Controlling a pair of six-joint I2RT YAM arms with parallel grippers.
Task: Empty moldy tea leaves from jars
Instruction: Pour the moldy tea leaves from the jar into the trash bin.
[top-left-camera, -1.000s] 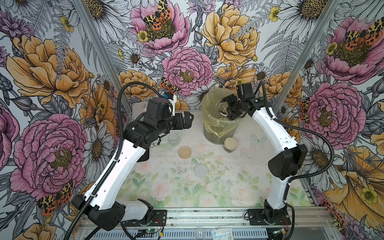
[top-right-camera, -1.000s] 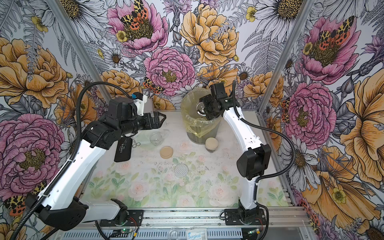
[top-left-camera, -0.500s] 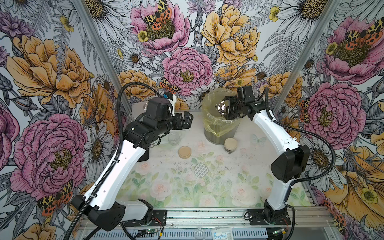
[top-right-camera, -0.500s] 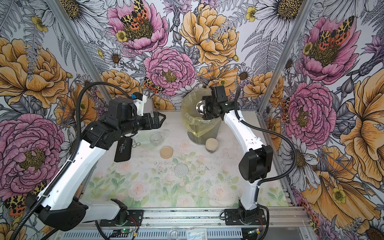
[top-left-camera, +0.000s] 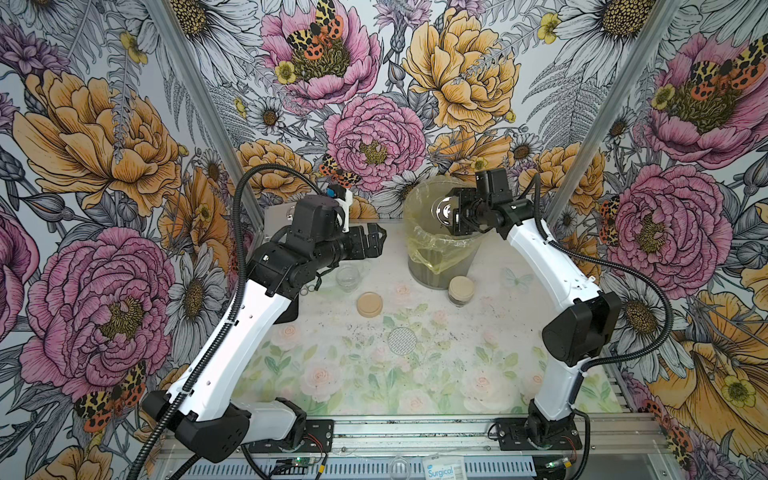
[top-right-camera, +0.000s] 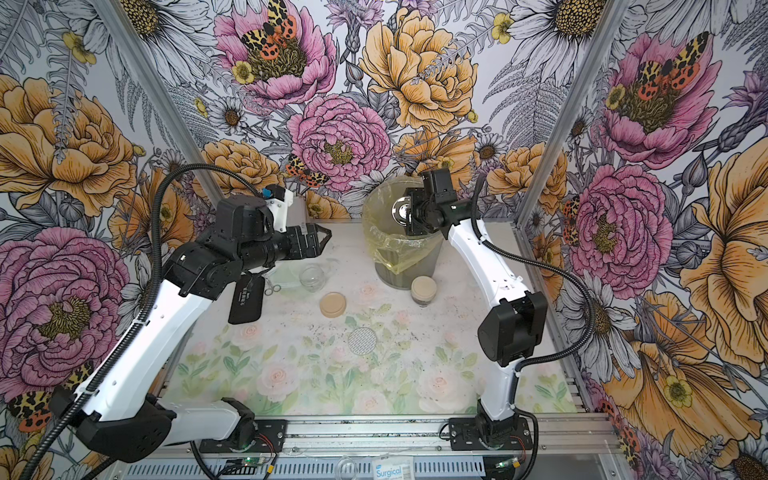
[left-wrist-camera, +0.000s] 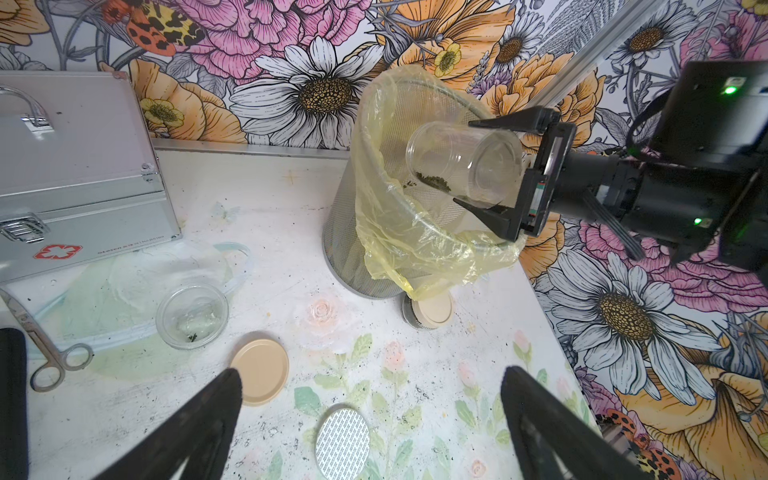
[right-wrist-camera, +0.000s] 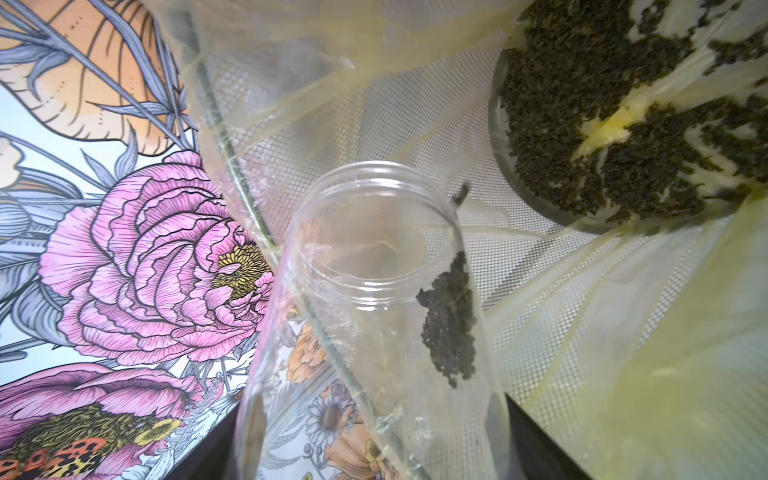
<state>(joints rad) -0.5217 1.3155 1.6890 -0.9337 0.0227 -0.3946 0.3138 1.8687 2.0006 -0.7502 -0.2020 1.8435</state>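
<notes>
Left wrist view: a small clear glass cylindrical jar (left-wrist-camera: 436, 149) was seen clamped across its body by the right gripper (left-wrist-camera: 462, 162). The jar was held roughly on its side, with its open mouth over the opening of a silver mesh bin (left-wrist-camera: 345, 249) lined with a yellow plastic bag (left-wrist-camera: 415, 249). A small clump of dark green-brown tea leaves (left-wrist-camera: 434, 181) was seen lying on the jar's lower wall near the mouth. In the right wrist view a much larger mass of the leaves (right-wrist-camera: 602, 124) was shown spread over the bag at the bottom of the bin.

The left gripper (left-wrist-camera: 372, 372) was held wide open with nothing between its jaws, above the white flower-printed surface (left-wrist-camera: 291, 199). On that surface a second clear glass jar (left-wrist-camera: 192, 316) stood upright and lidless, holding only a few crumbs. A third glass jar (left-wrist-camera: 430, 311), capped with a tan lid, stood just beside the foot of the bin. A loose tan disc lid (left-wrist-camera: 259, 372) and a silver-white dotted lid (left-wrist-camera: 343, 442) were seen lying flat, apart from each other.
</notes>
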